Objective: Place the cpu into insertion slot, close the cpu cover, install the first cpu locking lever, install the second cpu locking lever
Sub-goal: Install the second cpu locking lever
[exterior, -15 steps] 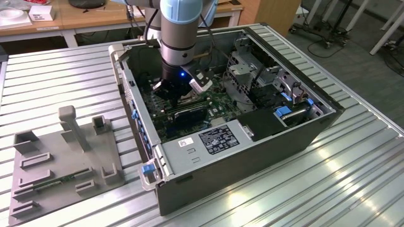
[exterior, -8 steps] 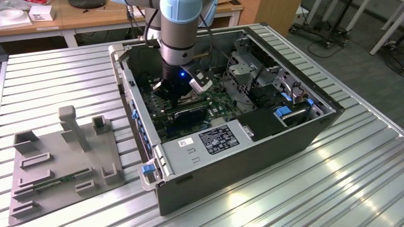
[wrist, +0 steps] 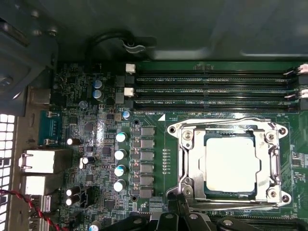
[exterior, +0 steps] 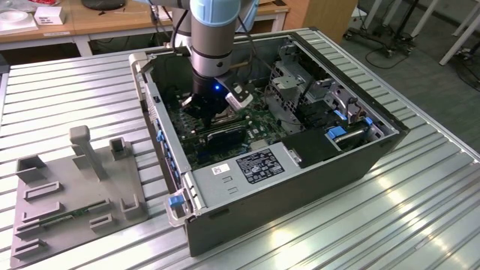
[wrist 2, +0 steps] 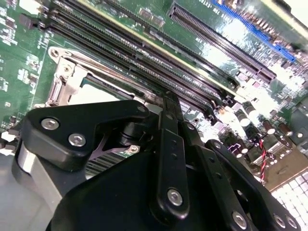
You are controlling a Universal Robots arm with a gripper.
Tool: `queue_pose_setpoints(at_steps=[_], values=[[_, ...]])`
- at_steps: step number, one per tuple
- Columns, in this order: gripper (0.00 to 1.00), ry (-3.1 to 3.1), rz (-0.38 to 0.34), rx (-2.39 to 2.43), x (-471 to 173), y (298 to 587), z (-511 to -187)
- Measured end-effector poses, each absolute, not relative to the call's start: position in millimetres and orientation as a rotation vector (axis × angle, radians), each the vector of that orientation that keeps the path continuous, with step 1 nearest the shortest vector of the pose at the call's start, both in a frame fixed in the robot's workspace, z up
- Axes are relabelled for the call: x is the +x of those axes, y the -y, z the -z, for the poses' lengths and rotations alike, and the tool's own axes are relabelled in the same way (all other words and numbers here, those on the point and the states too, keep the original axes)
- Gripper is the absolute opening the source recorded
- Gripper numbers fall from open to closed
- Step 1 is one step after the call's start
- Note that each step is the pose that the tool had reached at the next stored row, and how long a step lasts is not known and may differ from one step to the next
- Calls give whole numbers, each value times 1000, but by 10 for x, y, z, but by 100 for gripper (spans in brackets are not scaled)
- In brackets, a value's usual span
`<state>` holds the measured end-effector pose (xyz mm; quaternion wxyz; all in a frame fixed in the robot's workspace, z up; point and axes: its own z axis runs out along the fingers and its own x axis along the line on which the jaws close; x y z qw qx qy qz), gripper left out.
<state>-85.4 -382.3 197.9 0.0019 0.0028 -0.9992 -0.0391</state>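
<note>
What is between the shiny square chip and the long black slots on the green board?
In the first wrist view, the silver cover frame and a thin metal lever run between the chip and the long black slots.

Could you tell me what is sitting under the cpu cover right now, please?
Through the window of the closed cpu cover, the cpu shows its silver top. The insertion slot beneath is covered, so its pins are hidden.

I see a ribbed metal table (exterior: 420, 214) carrying the open computer case (exterior: 300, 185); beside the case, toward the exterior view's left, lies a grey fixture tray (exterior: 75, 197).
</note>
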Motion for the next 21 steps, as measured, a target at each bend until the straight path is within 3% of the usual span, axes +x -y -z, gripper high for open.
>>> queue_pose_setpoints(at_steps=[21], values=[[11,3135,122,9,-855,3823,-2488]])
